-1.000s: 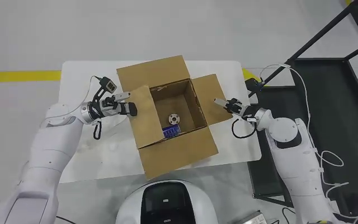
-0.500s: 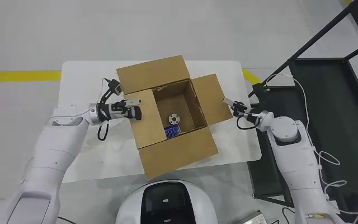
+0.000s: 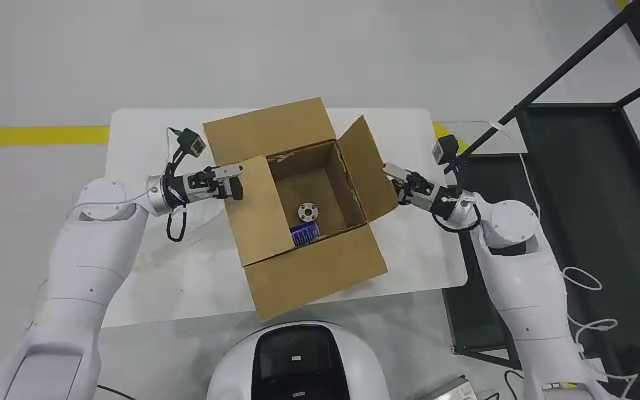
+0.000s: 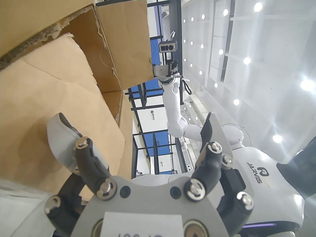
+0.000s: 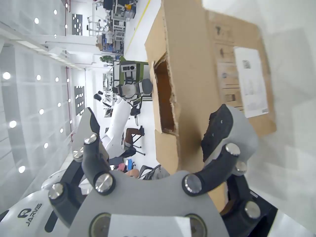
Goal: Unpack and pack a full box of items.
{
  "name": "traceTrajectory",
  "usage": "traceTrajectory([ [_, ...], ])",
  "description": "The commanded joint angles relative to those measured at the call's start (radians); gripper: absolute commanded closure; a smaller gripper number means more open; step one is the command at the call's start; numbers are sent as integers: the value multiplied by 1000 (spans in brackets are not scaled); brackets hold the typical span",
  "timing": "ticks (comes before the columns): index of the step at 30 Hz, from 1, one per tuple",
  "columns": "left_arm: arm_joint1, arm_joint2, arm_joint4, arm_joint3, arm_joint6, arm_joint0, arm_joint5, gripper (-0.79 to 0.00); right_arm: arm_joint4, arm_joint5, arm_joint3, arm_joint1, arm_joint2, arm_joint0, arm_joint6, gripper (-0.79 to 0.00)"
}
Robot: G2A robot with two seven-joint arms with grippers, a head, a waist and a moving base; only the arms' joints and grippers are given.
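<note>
Top view: the unsealed cardboard box (image 3: 272, 130) sits on the table (image 3: 160, 285), 2 small items (image 3: 306, 236) inside. At its 9 o'clock the left gripper (image 3: 234, 182) is spread wide beside the left flap (image 3: 252, 212), holding nothing. At 3 o'clock the right gripper (image 3: 394, 181), likewise spread, straddles the raised right flap (image 3: 368, 168).

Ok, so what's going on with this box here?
A two-armed robot is working on an open cardboard box on the white table. Its left pincer, open, is at the left flap, which is folded inward. Its right pincer, open, is at the right flap, which stands tilted up. A round item and a blue item sit inside.
</note>
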Motion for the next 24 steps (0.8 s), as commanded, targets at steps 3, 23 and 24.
traceTrajectory([
  [3, 11, -28, 12, 7, 5, -5, 3, -785, 52, -15, -22, -10, -77, 12, 2, -785],
  [23, 36, -79, 34, 17, 19, 4, 8, -785, -151, 11, 21, -8, -210, 102, -5, -785],
  [24, 38, -83, 35, 22, 17, 3, 6, -785, -148, 13, 22, -4, -187, 98, -12, -785],
])
